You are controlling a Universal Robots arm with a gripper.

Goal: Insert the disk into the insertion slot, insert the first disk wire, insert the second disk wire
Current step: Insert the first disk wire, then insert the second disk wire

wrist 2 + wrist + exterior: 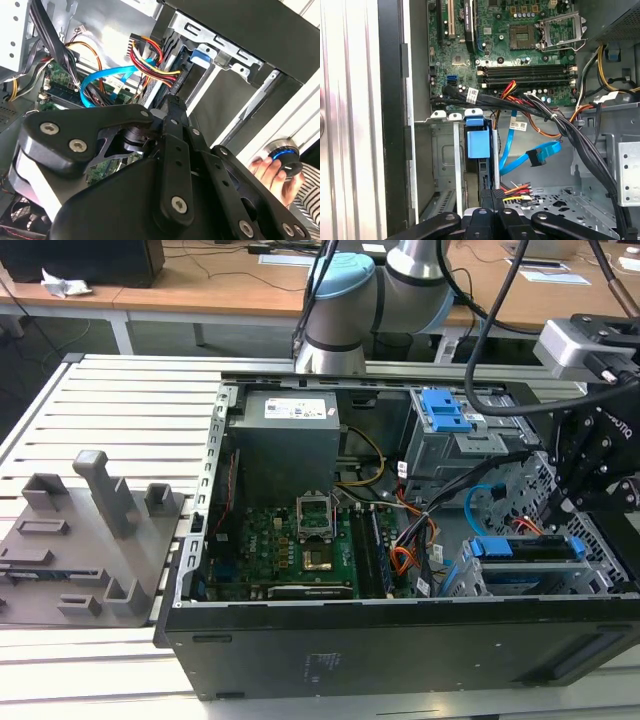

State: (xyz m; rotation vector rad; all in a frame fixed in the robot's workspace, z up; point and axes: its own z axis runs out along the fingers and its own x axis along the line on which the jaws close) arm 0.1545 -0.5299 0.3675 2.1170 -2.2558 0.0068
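Little gap separates end effector (492,195) from disk (479,143).

We're in a robotics lab: robot arm (385,290) over a slatted metal desk (120,400), opened computer case (400,640) on it, grey holder blocks (90,530) alongside, wooden office desks (230,285) with cables behind.
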